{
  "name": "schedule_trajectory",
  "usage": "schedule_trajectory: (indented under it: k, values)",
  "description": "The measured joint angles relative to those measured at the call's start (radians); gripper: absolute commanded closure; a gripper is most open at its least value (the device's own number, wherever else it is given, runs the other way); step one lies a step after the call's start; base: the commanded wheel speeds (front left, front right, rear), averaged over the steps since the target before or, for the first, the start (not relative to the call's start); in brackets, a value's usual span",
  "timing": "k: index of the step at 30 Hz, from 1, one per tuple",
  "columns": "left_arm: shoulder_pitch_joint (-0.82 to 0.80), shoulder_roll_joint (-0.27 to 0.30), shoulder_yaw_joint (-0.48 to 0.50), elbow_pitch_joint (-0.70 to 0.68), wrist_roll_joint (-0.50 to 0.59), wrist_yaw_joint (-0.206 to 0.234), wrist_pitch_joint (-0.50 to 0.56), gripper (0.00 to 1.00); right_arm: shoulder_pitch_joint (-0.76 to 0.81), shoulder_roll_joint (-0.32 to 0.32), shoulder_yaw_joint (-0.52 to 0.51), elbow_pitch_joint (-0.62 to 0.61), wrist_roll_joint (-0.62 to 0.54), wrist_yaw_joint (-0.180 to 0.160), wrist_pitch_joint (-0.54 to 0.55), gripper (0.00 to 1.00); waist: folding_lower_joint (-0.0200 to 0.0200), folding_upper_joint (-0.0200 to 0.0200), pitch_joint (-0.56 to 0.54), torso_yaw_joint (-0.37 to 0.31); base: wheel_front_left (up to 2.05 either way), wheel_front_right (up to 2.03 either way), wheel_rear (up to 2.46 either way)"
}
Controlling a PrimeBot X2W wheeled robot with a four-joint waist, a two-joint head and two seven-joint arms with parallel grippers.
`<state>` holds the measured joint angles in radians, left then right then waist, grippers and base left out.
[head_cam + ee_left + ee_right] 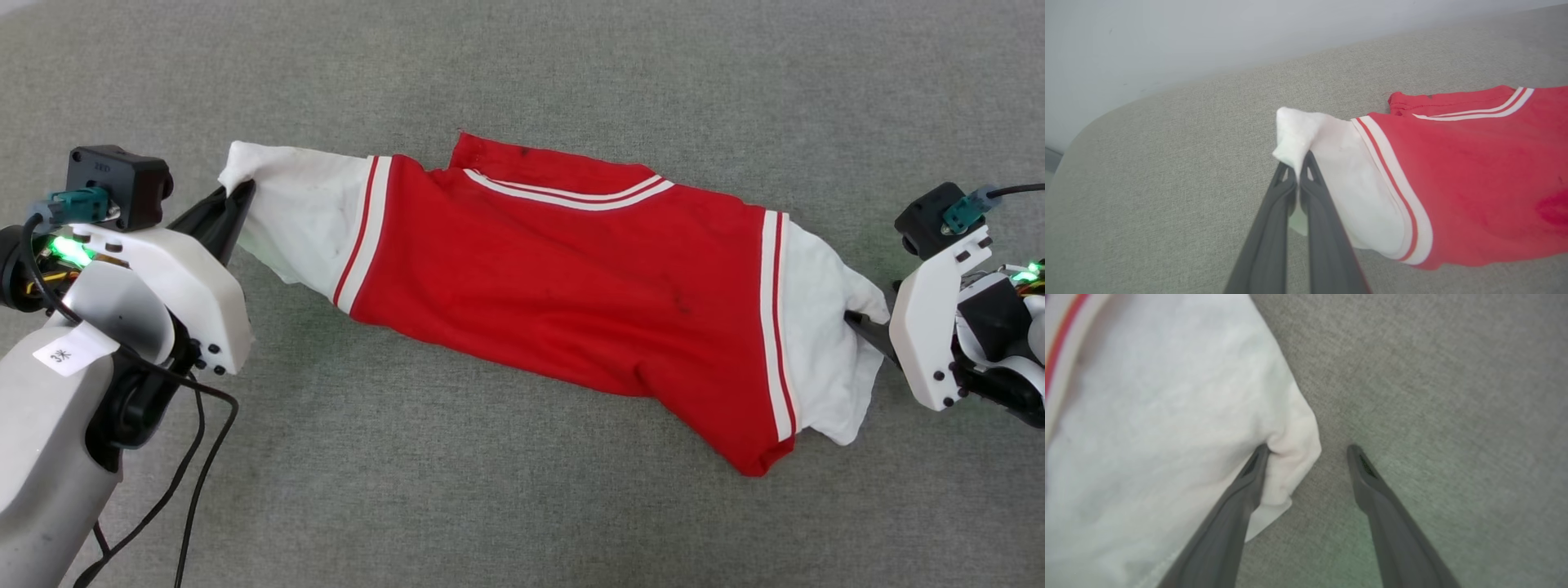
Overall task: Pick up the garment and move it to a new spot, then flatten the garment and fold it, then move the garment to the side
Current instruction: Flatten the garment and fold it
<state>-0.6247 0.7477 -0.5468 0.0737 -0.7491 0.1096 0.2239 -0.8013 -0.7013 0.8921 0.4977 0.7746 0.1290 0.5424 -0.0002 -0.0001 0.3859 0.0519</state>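
Grey upholstered surface (522, 506) carrying a red garment (563, 278), seemingly limp and light. Left claw (1297, 163) pinches one white sleeve (1347, 183); right claw (1310, 449) gapes against the other sleeve (1167, 416), the likely handhold.

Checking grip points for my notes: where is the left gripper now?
At the head view's left, the left gripper is shut on the white sleeve end of the garment, over the grey fabric surface; the right gripper is at the opposite sleeve.
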Motion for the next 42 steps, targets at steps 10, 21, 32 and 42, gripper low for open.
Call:
schedule_trajectory:
  k: [10, 21, 32, 42]
  values:
    - [0.0, -0.009, -0.009, 0.029, 0.001, -0.009, -0.031, 1.0, -0.005, 0.001, 0.084, 0.021, 0.038, 0.002, -0.188, 1.0, 0.0003, 0.0001, -0.063, -0.019, 0.0, 0.0, 0.0]
    - [0.009, 0.012, 0.027, -0.029, 0.027, 0.024, -0.115, 1.0, -0.006, -0.059, -0.039, -0.013, 0.044, 0.002, -0.439, 1.0, 0.0003, 0.0002, -0.185, -0.044, 0.0, 0.0, 0.0]
    - [-0.091, 0.003, 0.049, -0.128, 0.088, 0.05, -0.167, 1.0, 0.001, -0.076, -0.293, -0.119, -0.077, 0.002, -0.533, 1.0, 0.0002, 0.0001, -0.288, -0.06, 0.0, 0.0, 0.0]
    - [-0.318, -0.044, 0.05, -0.143, 0.129, 0.022, -0.155, 1.0, -0.026, -0.027, -0.544, -0.323, -0.224, 0.002, -0.436, 1.0, 0.0002, 0.0001, -0.301, -0.07, 0.0, 0.0, 0.0]
